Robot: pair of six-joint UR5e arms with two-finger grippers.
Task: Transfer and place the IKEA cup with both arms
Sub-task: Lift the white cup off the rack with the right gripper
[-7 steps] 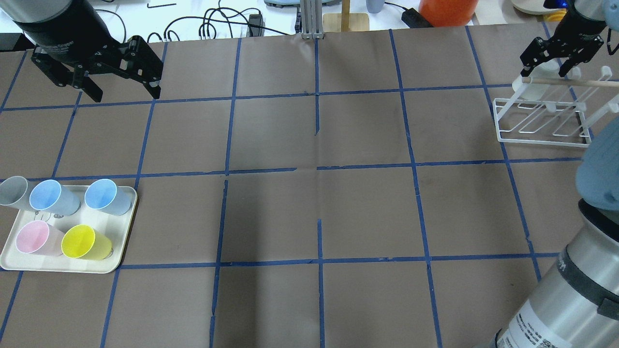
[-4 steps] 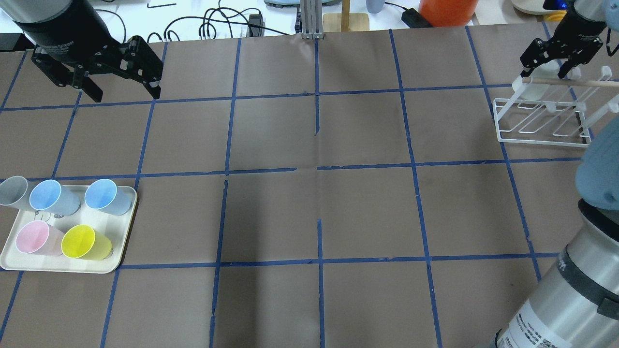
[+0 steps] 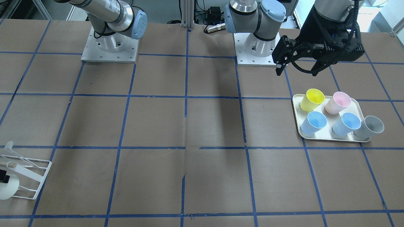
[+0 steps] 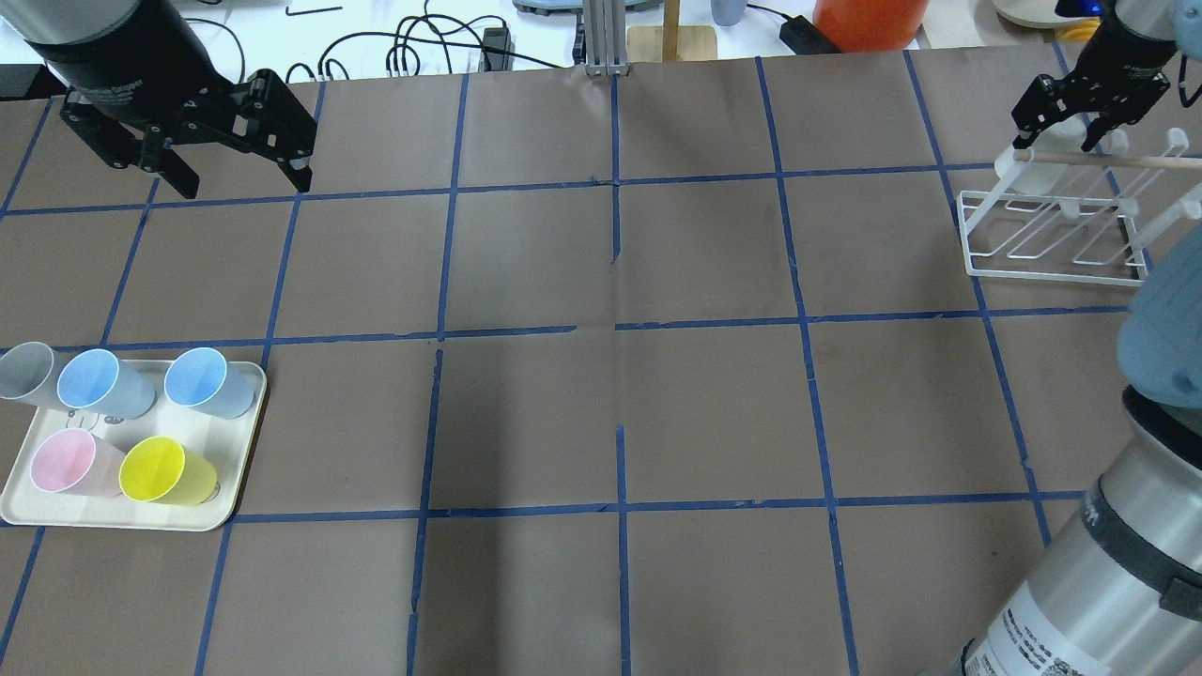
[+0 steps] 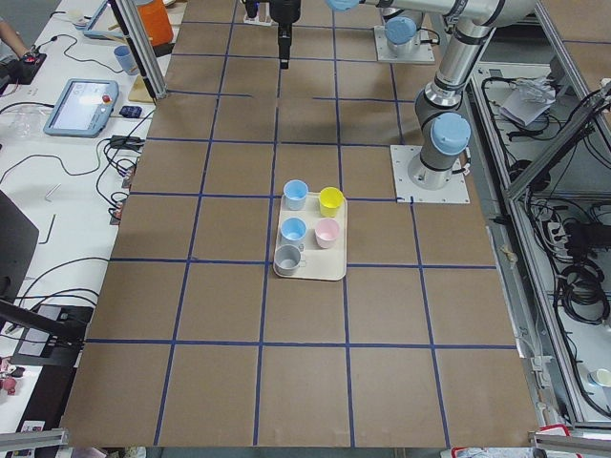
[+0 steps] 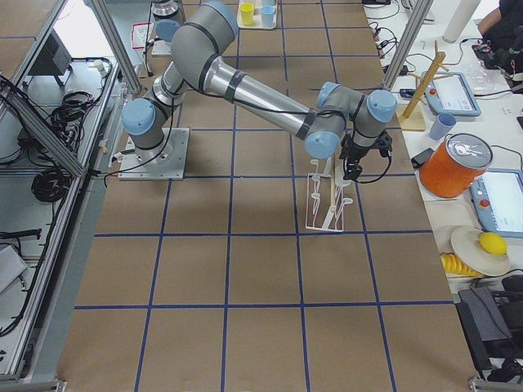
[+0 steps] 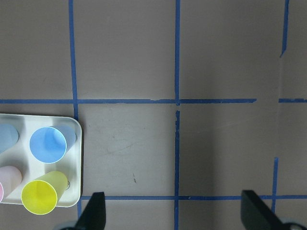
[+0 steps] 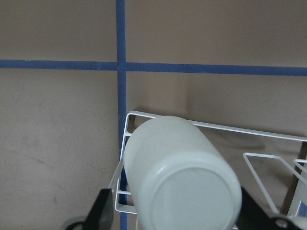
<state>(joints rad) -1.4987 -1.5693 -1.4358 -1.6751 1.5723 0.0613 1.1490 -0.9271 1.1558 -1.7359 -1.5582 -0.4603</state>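
Note:
The IKEA cup is white and hangs tilted on a peg of the white wire rack at the far right. In the right wrist view its flat bottom faces the camera. My right gripper is closing and straddles the cup's base, with a gap showing beside the left finger. The cup also shows at the lower left edge of the front-facing view. My left gripper is open and empty, high over the far left of the table, and shows in its own wrist view.
A cream tray at the near left holds a yellow cup, a pink cup and two blue cups. A grey cup hangs over its edge. An orange container and cables lie beyond the far edge.
My right gripper has begun to close on the cup, which stays on the rack. The left arm has not moved.

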